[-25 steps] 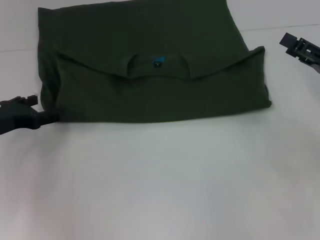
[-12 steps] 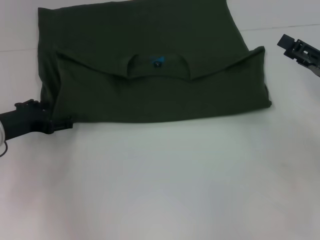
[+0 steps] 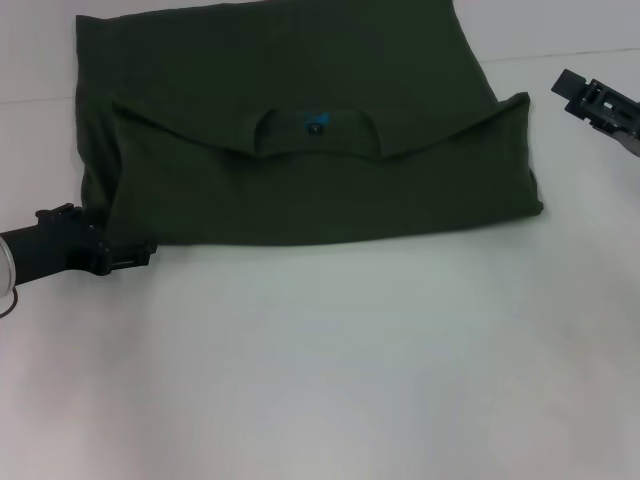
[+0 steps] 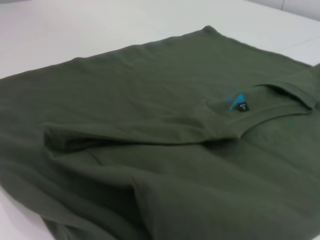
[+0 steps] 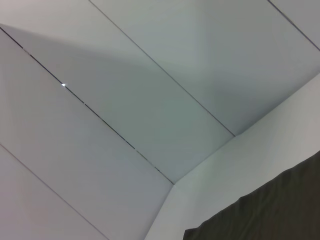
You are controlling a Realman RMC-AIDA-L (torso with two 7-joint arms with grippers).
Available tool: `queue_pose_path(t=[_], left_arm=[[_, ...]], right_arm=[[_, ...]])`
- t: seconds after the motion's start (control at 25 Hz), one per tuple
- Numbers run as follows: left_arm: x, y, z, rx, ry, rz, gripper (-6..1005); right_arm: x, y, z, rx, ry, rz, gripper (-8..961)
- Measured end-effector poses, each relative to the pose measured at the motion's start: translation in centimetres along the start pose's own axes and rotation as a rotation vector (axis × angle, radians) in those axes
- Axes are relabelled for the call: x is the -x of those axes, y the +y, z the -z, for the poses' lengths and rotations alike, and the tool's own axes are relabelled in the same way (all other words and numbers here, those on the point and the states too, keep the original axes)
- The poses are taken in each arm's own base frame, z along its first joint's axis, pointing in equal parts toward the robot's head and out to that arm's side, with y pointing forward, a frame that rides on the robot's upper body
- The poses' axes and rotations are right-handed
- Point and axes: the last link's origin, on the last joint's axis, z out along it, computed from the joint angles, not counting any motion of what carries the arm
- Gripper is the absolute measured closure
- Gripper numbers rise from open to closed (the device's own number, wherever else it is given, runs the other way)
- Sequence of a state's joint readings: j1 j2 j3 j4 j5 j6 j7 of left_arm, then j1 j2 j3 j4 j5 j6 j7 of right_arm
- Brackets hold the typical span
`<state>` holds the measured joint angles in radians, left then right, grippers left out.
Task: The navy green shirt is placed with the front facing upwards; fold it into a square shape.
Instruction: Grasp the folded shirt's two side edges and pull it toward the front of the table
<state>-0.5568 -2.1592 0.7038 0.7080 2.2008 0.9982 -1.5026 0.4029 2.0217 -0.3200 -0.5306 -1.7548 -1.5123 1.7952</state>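
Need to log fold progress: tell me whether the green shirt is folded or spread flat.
Folded. The navy green shirt has its collar and blue neck label doubled over the body, layers stacked.

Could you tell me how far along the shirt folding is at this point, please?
Done: the navy green shirt is already folded once crosswise, its collar and blue neck label lying mid-pile. In hand: the left claw sits low at the shirt's near left corner; the right claw hovers off its right edge. Left: the wide rectangle needs folding sideways into a square.
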Motion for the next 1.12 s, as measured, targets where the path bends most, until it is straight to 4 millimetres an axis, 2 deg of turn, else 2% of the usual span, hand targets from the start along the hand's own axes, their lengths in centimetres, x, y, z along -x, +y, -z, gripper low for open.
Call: queue_pose_path(t=[1.12], left_arm=[[0.18,0.22,-0.9,-0.01,-0.048,-0.05,99]], right_arm=[[-0.56,-0.03,0.18,-0.003,-0.009,-0.019,61]])
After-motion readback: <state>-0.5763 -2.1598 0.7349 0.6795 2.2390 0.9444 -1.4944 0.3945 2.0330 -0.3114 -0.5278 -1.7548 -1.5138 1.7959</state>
